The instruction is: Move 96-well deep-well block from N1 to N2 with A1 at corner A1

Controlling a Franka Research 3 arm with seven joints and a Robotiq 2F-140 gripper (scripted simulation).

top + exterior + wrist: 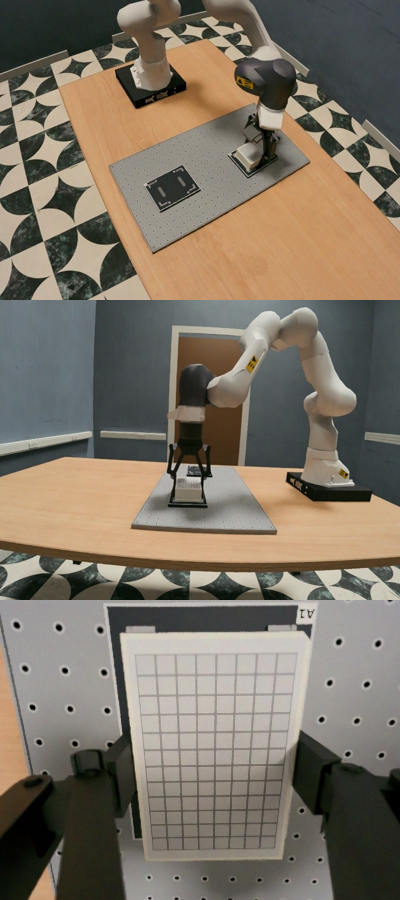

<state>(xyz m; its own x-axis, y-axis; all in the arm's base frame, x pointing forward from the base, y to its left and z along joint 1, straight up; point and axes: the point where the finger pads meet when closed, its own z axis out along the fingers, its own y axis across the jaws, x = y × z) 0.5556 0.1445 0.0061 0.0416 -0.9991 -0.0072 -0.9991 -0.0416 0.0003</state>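
Observation:
The white 96-well deep-well block (249, 155) sits flat in the black nest N1 (256, 170) on the right part of the grey breadboard. In the wrist view the block (212, 750) fills the nest, with its top right corner by the A1 mark (306, 613). My gripper (210, 741) comes straight down over it, and its two black pads press on the block's long sides near mid-length. It also shows in the exterior view (188, 493), straddling the block (188, 488). Nest N2 (171, 187) is empty on the left part of the breadboard.
The grey perforated breadboard (206, 174) lies on the wooden table. The arm's black base (150, 85) stands at the far end of the table. N2 also shows behind the gripper in the exterior view (196, 470).

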